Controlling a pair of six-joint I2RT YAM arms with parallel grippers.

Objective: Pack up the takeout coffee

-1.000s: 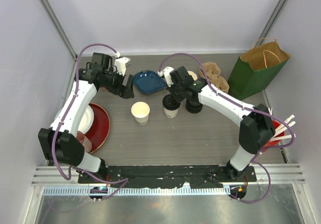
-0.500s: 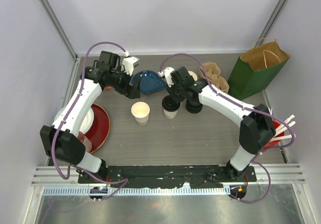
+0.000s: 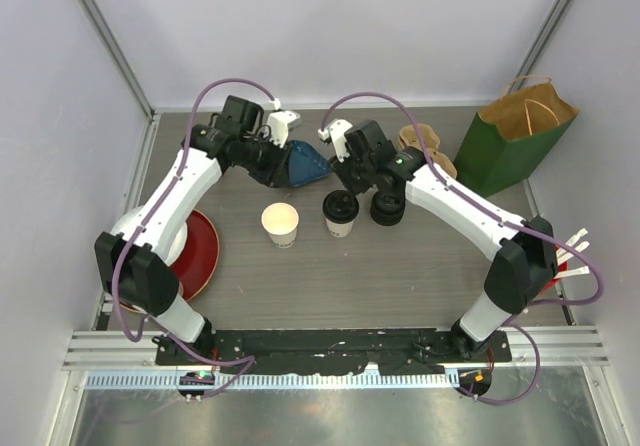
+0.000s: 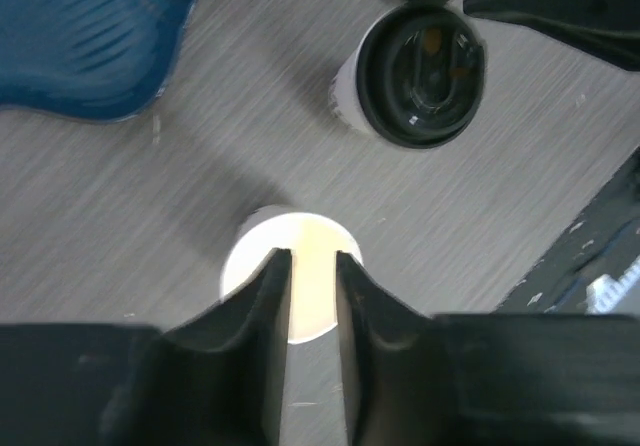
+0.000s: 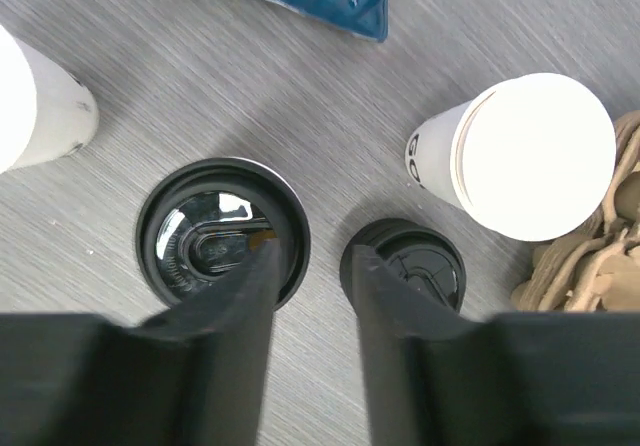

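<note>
Two arms arch inward toward the blue dish, the left end effector and right end effector both parted and empty, while a lidded takeout coffee cup stands on the surface just nearside of that dish.

White-shelled arms with black joints, looping purple cables and tapered black gripper fingers.

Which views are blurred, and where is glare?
Left wrist view: soft throughout, open cup washed out. Right wrist view: sharp, glint on the lid, white cup blown out on top. Top view: even light, bright strip on the near rail.
</note>
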